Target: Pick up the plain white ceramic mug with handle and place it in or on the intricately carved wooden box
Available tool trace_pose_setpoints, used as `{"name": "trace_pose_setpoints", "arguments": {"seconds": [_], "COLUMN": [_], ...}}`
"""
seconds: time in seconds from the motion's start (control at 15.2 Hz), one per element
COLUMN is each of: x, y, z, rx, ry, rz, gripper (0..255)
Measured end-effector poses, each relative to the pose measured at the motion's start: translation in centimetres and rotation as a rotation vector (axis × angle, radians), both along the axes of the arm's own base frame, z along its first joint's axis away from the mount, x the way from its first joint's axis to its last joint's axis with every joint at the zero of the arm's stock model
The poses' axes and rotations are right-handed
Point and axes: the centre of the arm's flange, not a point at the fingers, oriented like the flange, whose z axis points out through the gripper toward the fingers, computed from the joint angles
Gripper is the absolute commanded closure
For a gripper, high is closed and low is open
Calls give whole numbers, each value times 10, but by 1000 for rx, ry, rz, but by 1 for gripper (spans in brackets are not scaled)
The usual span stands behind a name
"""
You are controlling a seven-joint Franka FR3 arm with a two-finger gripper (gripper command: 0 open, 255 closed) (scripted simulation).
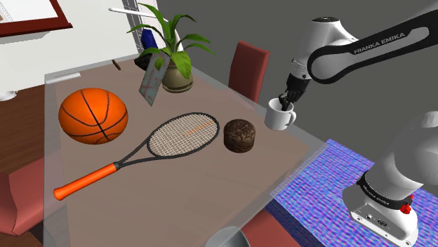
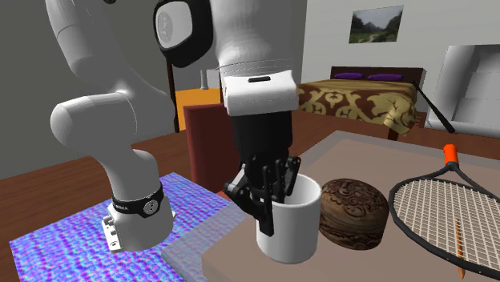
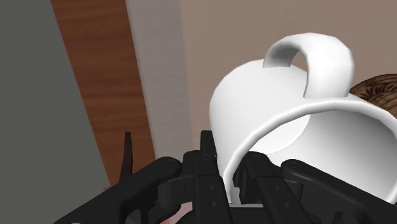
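A plain white mug (image 1: 281, 117) with a handle hangs at the table's edge, on the shoulder view's right. My gripper (image 1: 286, 102) is shut on its rim, one finger inside the cup and one outside. The second exterior view shows the fingers (image 2: 264, 210) clasping the wall of the mug (image 2: 292, 224). In the wrist view the mug (image 3: 299, 121) tilts away from the gripper (image 3: 236, 181), handle on the far side. The round, dark brown carved box (image 1: 241, 135) stands on the table just beside the mug, also seen as the box (image 2: 352, 212) and box (image 3: 376, 88).
On the table (image 1: 210, 182) lie a tennis racket (image 1: 165, 142) with an orange grip and a basketball (image 1: 93, 116). A potted plant (image 1: 173, 59) and a tilted card (image 1: 151, 84) stand farther back. A red chair (image 1: 247, 67) is behind the table, a blue rug (image 1: 316, 189) under the stand.
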Motion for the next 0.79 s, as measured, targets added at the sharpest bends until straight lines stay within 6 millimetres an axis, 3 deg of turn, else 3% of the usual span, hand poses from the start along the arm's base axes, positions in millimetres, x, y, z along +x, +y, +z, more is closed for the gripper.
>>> {"name": "trace_pose_setpoints", "arguments": {"seconds": [0.79], "x": [-1], "y": [-1], "z": [63], "rx": [0], "ry": [0], "rz": [0], "gripper": [255]}}
